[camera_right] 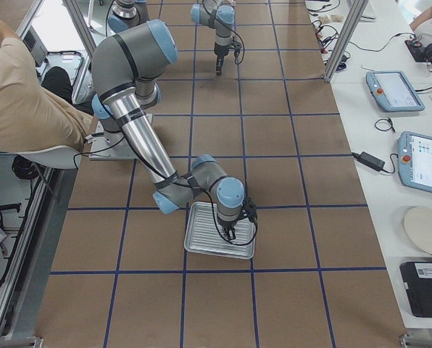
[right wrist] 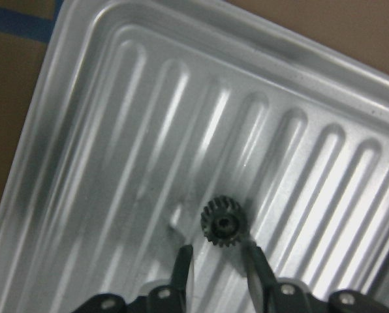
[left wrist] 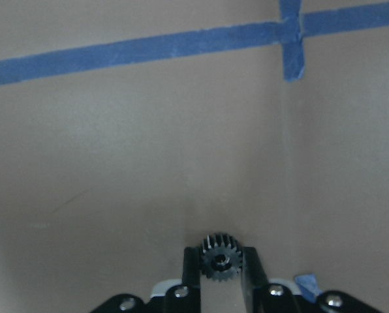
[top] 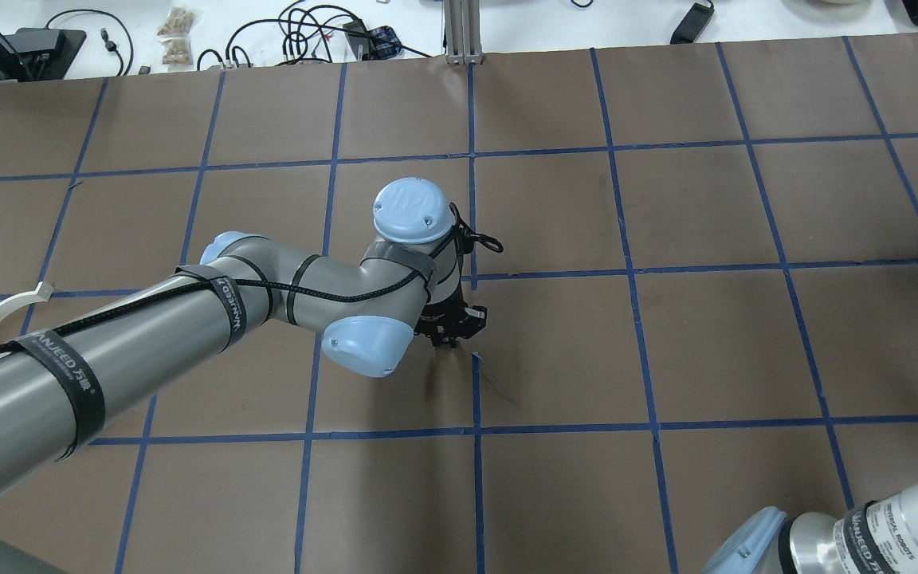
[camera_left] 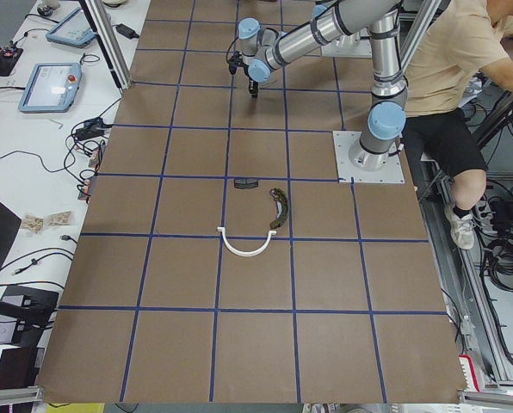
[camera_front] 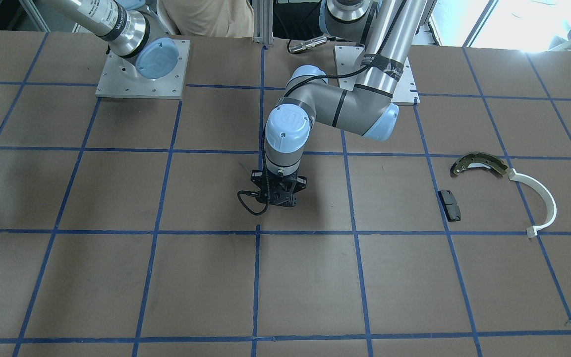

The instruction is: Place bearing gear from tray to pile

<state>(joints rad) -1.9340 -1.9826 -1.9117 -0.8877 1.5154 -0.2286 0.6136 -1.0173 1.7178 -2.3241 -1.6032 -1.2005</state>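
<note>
Right now the bearing gear point(left wrist: 220, 257) is being pinched between the closed-in fingers of the left gripper point(left wrist: 220, 266). It is being held over the brown table point(left wrist: 116, 163), short of a blue tape cross point(left wrist: 291, 32) and well apart from the pile point(camera_front: 479, 162) of loose parts. The right gripper point(right wrist: 217, 261) is being held parted with nothing gripped, over the ribbed tray point(right wrist: 103, 130). A second gear point(right wrist: 224, 223) is being seen lying flat there, just ahead of its fingertips.

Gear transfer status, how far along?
Done: no gear yet among the piled brake shoe, arc, pad. In hand: left tool shut on a gear over mid-table. Left: second gear lies on the tray, right tool open by it.
</note>
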